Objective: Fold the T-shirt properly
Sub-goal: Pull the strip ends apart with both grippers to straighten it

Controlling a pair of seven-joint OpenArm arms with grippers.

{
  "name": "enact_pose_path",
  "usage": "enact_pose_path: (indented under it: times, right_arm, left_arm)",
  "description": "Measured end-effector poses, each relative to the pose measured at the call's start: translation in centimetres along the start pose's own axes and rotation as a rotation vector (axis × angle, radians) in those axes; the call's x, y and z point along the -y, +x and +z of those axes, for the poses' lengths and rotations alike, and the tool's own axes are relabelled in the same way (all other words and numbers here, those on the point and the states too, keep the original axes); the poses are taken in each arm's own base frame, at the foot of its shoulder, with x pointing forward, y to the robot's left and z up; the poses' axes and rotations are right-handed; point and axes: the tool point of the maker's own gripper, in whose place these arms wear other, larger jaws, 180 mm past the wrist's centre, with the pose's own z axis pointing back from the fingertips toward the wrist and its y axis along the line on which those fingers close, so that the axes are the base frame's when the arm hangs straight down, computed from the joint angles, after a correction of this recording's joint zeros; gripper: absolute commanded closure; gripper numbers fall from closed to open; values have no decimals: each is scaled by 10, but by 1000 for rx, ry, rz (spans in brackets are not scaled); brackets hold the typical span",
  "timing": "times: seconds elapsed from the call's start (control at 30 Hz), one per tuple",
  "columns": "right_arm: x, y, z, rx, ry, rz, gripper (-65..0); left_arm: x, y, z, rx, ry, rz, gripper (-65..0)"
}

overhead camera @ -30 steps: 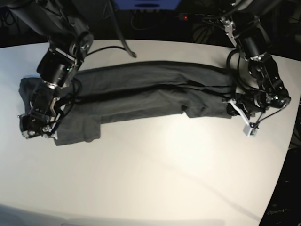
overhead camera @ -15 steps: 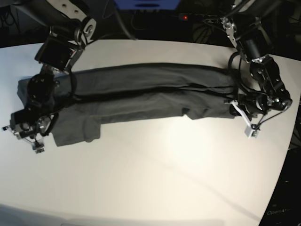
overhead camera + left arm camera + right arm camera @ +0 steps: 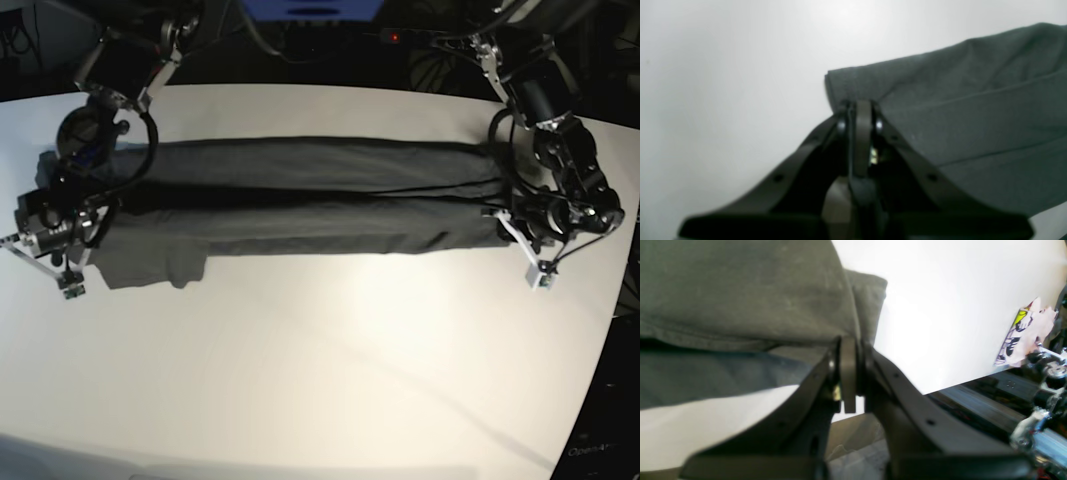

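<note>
The dark grey T-shirt (image 3: pixel 300 200) lies folded lengthwise into a long band, pulled taut across the white table (image 3: pixel 320 350). My left gripper (image 3: pixel 497 222) is at the band's right end in the base view. Its wrist view shows the left gripper (image 3: pixel 858 106) shut on a folded corner of the T-shirt (image 3: pixel 957 110). My right gripper (image 3: pixel 92 225) is at the band's left end, where a sleeve flap hangs toward the front. In the right wrist view the right gripper (image 3: pixel 848 340) is shut on the hem of the T-shirt (image 3: pixel 740 290).
A torn printed sticker (image 3: pixel 1023 333) sits at the table edge beside the right gripper, with metal hardware (image 3: pixel 1043 380) beyond it. Dark equipment and cables line the far side of the table (image 3: pixel 330 30). The table's right edge (image 3: pixel 600 340) runs close to the left arm.
The right arm has pulled its end of the shirt leftward and outward. The sagging, wrinkled band has drawn straight and taut. The left arm has barely moved.
</note>
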Motion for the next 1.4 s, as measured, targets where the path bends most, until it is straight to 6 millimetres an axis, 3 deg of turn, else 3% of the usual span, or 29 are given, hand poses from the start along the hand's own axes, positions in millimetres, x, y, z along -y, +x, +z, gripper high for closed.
enact_pose_path:
  times: [0.27,0.87,1.0,1.23,1.4]
  right_arm:
    - [-1,-15,3,-15,-15,13,-1]
    - [-27,-71,-3,-123,23,81,-1]
    - [-46,-85,-5,-136,67,72,-1]
    - [-84,-89,-19,-81,173,87,-1]
    - [-85,-93,-30,-106,193,64,-1]
  left_arm:
    - [0,0,0,0,0,0,-23]
    - [0,-2,-1,-3,-1,1,-23]
    - [0,-1,-1,-2,-1,2,-23]
    - [-2,-4,0,1,1,2,-23]
    - [-8,-5,2,-4,9,-1,-23]
